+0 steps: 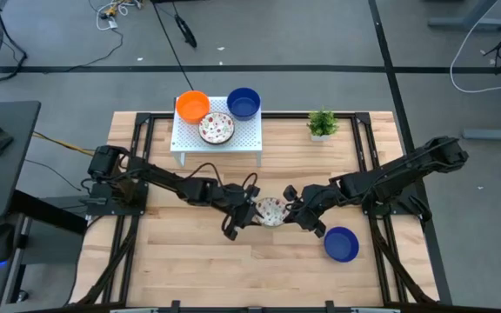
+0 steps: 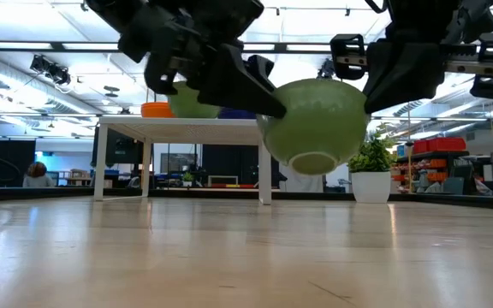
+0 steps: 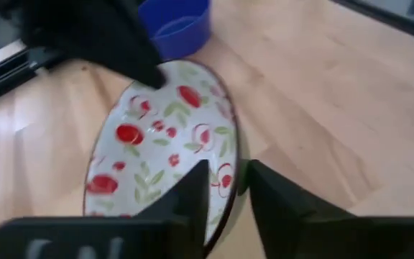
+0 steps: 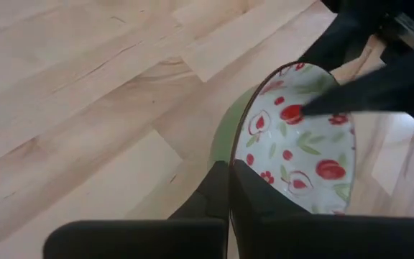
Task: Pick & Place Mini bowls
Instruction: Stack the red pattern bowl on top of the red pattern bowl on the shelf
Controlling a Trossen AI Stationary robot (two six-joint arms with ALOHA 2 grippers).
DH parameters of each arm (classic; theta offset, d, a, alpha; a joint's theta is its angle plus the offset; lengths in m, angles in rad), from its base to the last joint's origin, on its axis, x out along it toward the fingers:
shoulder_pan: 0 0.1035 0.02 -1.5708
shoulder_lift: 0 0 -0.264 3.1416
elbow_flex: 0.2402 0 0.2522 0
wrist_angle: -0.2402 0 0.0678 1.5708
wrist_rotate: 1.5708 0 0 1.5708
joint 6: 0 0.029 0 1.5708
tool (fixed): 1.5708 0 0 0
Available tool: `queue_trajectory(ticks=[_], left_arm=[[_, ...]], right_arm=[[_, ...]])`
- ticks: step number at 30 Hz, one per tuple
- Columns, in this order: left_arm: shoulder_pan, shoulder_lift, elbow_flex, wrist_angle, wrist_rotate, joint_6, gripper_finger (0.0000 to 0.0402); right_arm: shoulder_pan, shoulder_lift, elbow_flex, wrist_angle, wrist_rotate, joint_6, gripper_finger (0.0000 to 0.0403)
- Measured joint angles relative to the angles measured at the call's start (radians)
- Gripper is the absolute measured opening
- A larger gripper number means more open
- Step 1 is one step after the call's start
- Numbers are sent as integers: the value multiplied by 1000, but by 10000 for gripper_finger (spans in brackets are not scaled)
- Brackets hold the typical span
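A mini bowl (image 1: 272, 210), white inside with red and green speckles and pale green outside (image 2: 315, 120), hangs above the table's middle between both grippers. My left gripper (image 1: 249, 216) is closing on its left rim, my right gripper (image 1: 296, 209) is shut on its right rim. A blue mini bowl (image 1: 342, 244) rests on its base on the table near the right arm. On the white rack (image 1: 181, 139) sit an orange bowl (image 1: 192, 105), a blue bowl (image 1: 243, 103) and another patterned bowl (image 1: 217, 129). My left gripper (image 3: 232, 169) straddles the bowl's rim (image 3: 233, 152) on its left side, one finger inside the bowl and one outside, coming from the table's left. The bowl is lifted clear of the table. My right gripper (image 4: 228, 169) pinches the opposite rim (image 4: 241, 140), one finger inside and one outside against the green wall, coming from the table's right. The bowl is off the table, its foot pointing down.
The white perforated rack stands on legs at the far middle of the table. A small green potted plant (image 1: 323, 123) stands to the rack's right. Bare wood lies along the near edge (image 1: 233, 278) and under the held bowl.
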Motion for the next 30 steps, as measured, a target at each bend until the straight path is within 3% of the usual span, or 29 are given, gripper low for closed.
queue_trajectory(ticks=[5, 8, 17, 20, 23, 26, 30], left_arm=[[0, 0, 0, -6, 93, 47, 20], [0, 0, 0, -12, 135, 47, 13], [1, 0, 1, -5, 134, 19, 13], [-12, -12, 1, -36, 48, -8, 13], [-26, -68, 32, -164, -66, -47, 13], [-38, -148, 114, -323, -156, -95, 12], [-46, -234, 275, -581, -277, -146, 12]], right_arm=[[-1, 0, 0, 31, 9, 1, 4], [0, -1, 2, 78, 1, 32, 25], [-5, -5, 2, 344, -37, 25, 174], [12, -51, 2, 361, 103, 125, 205], [23, -100, -7, 271, 237, 262, 211], [40, -123, -68, 278, 255, 385, 205], [66, -126, -201, 468, 272, 517, 190]])
